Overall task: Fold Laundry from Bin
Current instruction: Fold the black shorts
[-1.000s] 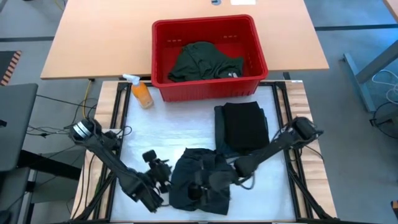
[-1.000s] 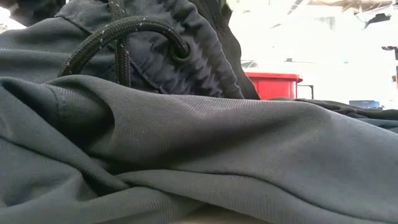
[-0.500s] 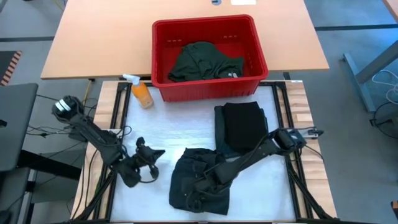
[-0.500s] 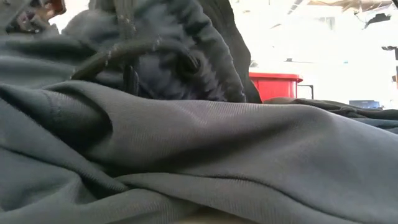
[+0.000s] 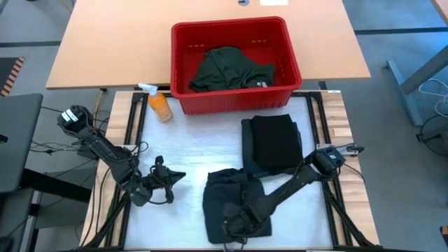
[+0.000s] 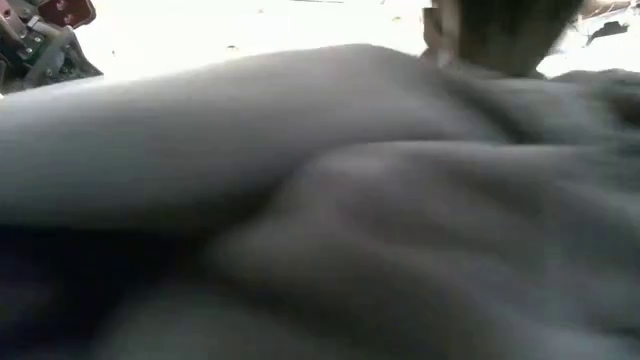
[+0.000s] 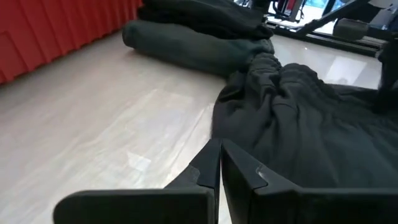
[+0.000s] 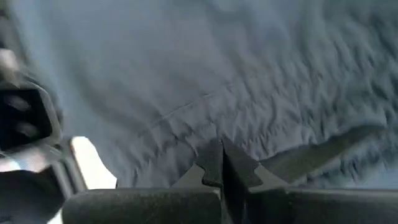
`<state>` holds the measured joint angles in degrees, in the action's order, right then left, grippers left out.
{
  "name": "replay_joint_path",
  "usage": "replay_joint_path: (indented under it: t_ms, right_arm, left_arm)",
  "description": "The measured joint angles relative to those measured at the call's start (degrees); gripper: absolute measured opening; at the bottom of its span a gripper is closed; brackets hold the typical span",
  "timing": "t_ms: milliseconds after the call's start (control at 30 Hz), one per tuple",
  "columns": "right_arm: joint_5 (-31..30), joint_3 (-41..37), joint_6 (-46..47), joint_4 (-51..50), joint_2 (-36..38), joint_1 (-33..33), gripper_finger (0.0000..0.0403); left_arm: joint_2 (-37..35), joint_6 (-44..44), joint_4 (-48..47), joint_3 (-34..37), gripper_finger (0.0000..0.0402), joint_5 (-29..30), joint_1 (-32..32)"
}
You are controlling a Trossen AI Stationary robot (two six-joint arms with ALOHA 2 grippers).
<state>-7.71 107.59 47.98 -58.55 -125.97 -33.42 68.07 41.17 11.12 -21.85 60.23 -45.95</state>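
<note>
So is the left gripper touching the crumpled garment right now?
Apart. The high view shows the left gripper, shut and empty, with bare white table between it and the crumpled garment.

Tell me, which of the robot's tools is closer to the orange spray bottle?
The left. The left tool sits on the bare table below the spray bottle. The right tool is farther off, on the dark crumpled garment at the table's near edge.

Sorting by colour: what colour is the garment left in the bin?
Dark green garment, inside the red bin; the high view shows it best.
</note>
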Motion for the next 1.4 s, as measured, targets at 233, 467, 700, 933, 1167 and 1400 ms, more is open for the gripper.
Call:
replay_joint_path:
  t_ms: [233, 467, 700, 933, 1167, 1400]
  right_arm:
    - [0.13, -5.01, 8.61, -11.60, 1.92, -3.10, 0.0017]
    - [-5.22, -11.01, 13.91, -13.08, 13.19, -4.52, 0.0017]
    - [-7.25, -31.00, 22.26, 5.49, 27.79, -5.19, 0.0028]
    - [-4.36, -43.47, 30.66, 24.84, 33.89, -4.65, 0.0122]
    - [2.32, -44.26, 32.71, 25.30, 29.96, -3.83, 0.0274]
    - [8.56, -44.24, 28.59, 27.94, 24.72, -2.67, 0.0372]
  left_arm:
    - [0.02, -0.17, 2.87, -0.01, 0.0001, -1.57, 0.02]
    - [0.17, 0.05, 3.42, -0.02, 0.0001, -3.54, 0.02]
    - [0.17, 0.18, 3.46, -0.02, 0.0001, -4.55, 0.02]
    - [0.17, 0.22, 3.42, -0.02, 0.0001, -5.79, 0.02]
    - [0.20, 0.22, 3.40, -0.02, 0.0001, -5.78, 0.02]
    - [0.20, 0.20, 3.38, -0.02, 0.0001, -5.86, 0.02]
